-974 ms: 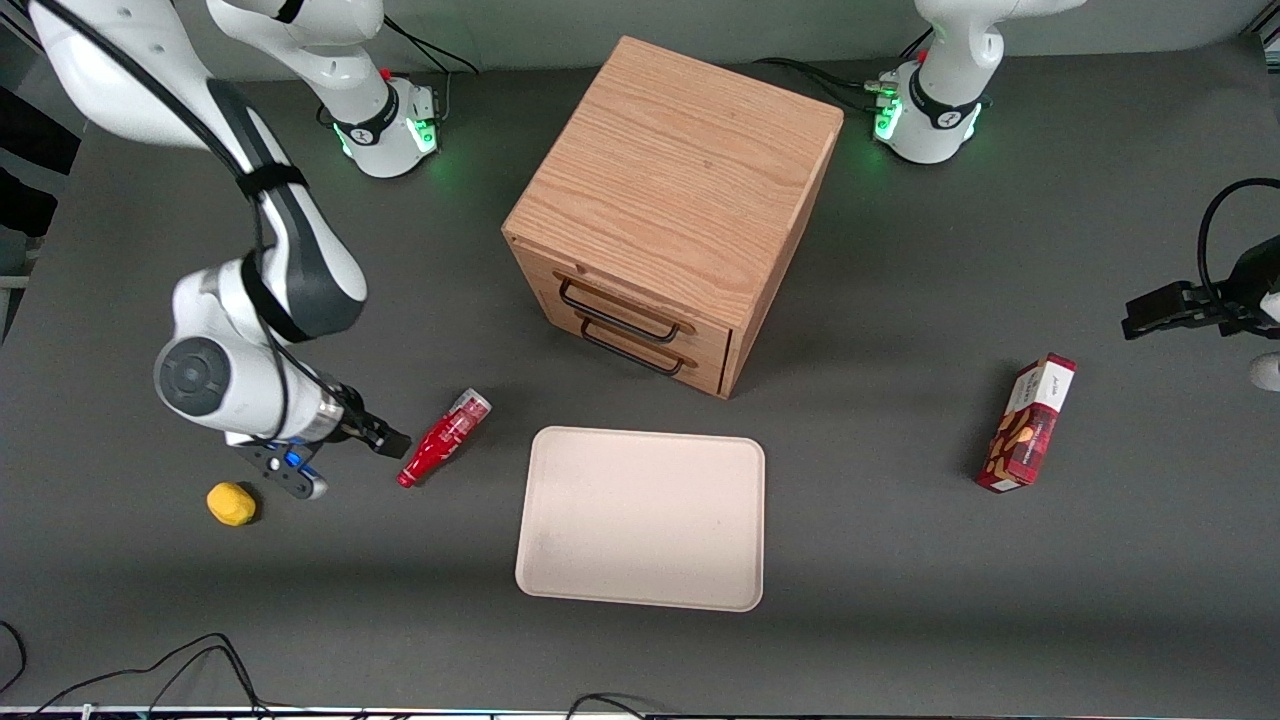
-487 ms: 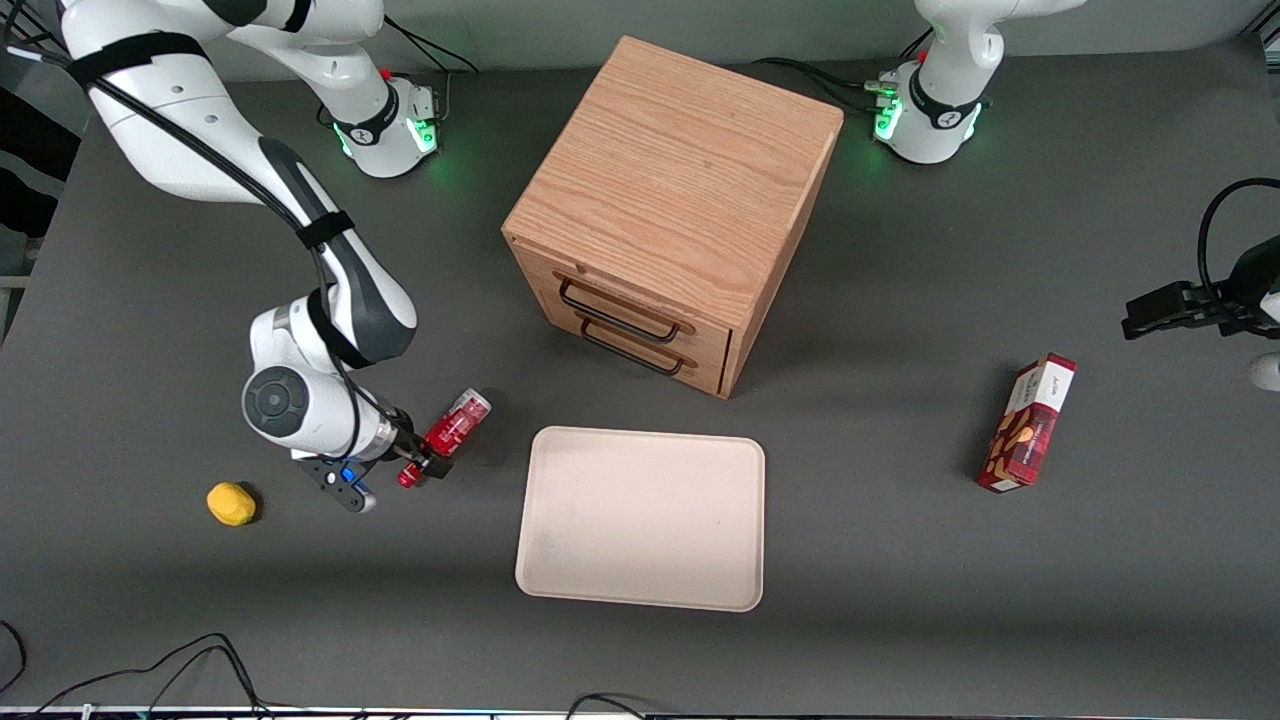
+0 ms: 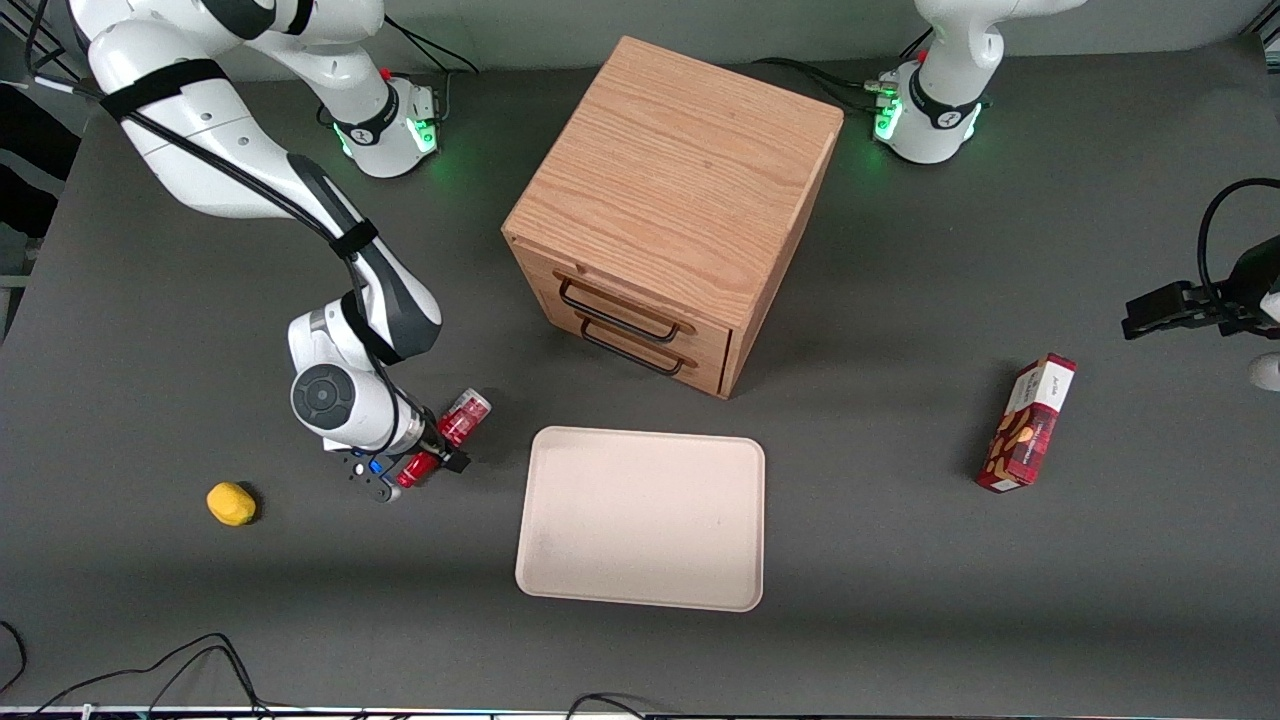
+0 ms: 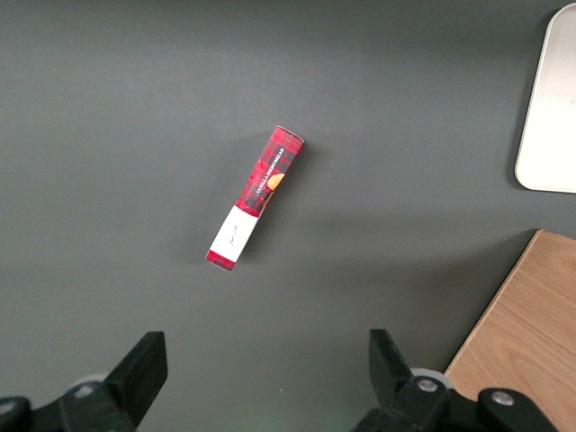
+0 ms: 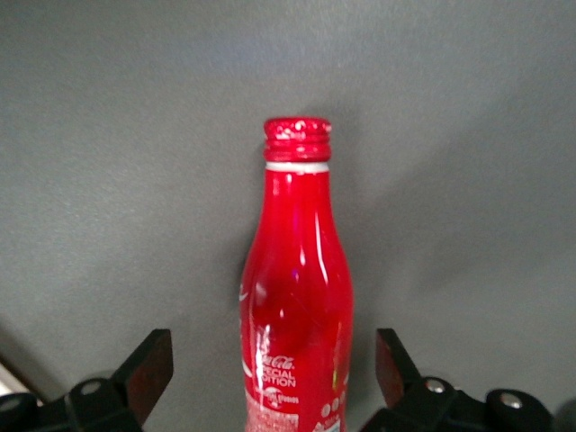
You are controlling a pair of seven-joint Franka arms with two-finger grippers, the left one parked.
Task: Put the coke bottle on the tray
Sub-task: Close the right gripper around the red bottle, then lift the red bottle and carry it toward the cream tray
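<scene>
I have the gripper (image 3: 432,452) low over the bottle (image 3: 447,440), which lies flat on the table (image 3: 200,300), just beside the tray (image 3: 641,517) on the working arm's end. The bottle's long line runs at a slant: the clear base points up toward the drawers (image 3: 640,335), and the red cap points down toward the front camera. From the wrist camera I see the bottle (image 5: 297,324) running straight out from between the two fingers (image 5: 144,373), with the cap at the end away from me. One finger sits on each side of the body, and there is a clear gap on both sides, so the fingers are open and not touching it yet. That is what I care about most: the fingers stand across the bottle's long line, so I think a squeeze would pinch its round sides, near the fat middle. I think the next thing is to close on it, then lift and carry it sideways onto the tray. It could roll if one finger touches first. A yellow thing (image 3: 231,503) lies well apart, and a red box (image 3: 1028,423) sits toward the parked arm's end.
</scene>
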